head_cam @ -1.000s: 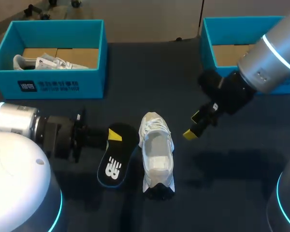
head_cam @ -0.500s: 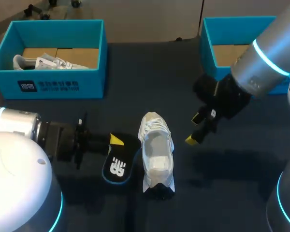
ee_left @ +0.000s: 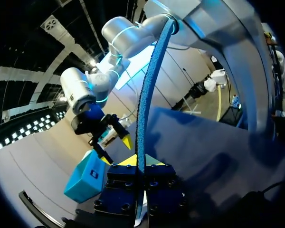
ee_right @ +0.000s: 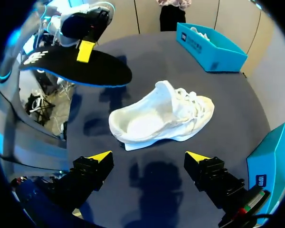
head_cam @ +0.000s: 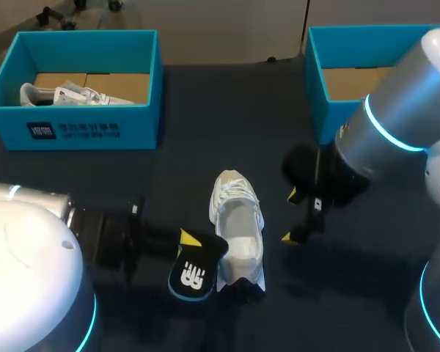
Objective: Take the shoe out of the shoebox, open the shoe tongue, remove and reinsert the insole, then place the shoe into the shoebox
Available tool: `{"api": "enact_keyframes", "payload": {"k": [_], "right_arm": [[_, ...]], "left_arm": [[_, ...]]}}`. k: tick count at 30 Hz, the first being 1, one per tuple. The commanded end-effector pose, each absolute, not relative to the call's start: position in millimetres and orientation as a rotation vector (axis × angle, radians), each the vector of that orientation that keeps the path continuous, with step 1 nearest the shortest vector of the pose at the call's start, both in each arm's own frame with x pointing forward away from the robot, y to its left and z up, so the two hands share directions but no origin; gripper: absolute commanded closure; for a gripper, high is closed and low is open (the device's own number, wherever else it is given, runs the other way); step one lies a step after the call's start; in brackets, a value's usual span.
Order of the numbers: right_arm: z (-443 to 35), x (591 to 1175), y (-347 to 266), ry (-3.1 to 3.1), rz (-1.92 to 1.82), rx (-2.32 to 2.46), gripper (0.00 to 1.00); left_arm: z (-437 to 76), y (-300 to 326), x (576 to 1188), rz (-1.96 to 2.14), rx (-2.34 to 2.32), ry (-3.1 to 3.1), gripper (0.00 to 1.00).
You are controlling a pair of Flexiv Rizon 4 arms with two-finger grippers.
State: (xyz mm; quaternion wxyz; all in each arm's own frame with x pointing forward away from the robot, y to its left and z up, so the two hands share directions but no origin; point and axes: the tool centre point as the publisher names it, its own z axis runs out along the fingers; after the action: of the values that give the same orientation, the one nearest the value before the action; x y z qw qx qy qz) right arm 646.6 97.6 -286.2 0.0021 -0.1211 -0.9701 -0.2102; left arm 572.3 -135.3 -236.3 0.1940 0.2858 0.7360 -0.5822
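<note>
Dark table [head_cam: 227, 110], two blue boxes along its far edge: left shoebox [head_cam: 73, 132] containing a second shoe [head_cam: 59, 95]; right shoebox [head_cam: 319, 81]. White shoe [head_cam: 238, 227], upright on its sole, table centre. Black insole [head_cam: 194, 268], held off the table just beside the shoe's heel, pinched between fingers of left gripper [head_cam: 191, 238]. Right gripper [head_cam: 290, 216], near shoe's other side, fingers spread wide, apart from the shoe

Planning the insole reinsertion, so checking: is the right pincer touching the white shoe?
Apart. The right wrist view shows bare table between the open right pincer and the shoe ahead of it.
</note>
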Motion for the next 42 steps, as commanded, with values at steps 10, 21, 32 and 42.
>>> {"api": "enact_keyframes", "payload": {"k": [10, 21, 32, 42], "right_arm": [[-294, 636, 97, -3.054, -0.687, -0.397, 0.0], [-294, 636, 97, -3.054, -0.687, -0.397, 0.0], [-302, 633, 95, -3.062, -0.678, -0.37, 0.0], [-318, 636, 96, -3.078, -0.656, -0.335, 0.0]], "left_arm": [[-235, -142, 567, -1.667, 0.782, 2.066, 1.0], [-235, -142, 567, -1.667, 0.782, 2.066, 1.0], [-240, -148, 559, -1.73, 0.757, 2.063, 1.0], [-250, -157, 554, -1.737, 0.734, 2.065, 1.0]]}}
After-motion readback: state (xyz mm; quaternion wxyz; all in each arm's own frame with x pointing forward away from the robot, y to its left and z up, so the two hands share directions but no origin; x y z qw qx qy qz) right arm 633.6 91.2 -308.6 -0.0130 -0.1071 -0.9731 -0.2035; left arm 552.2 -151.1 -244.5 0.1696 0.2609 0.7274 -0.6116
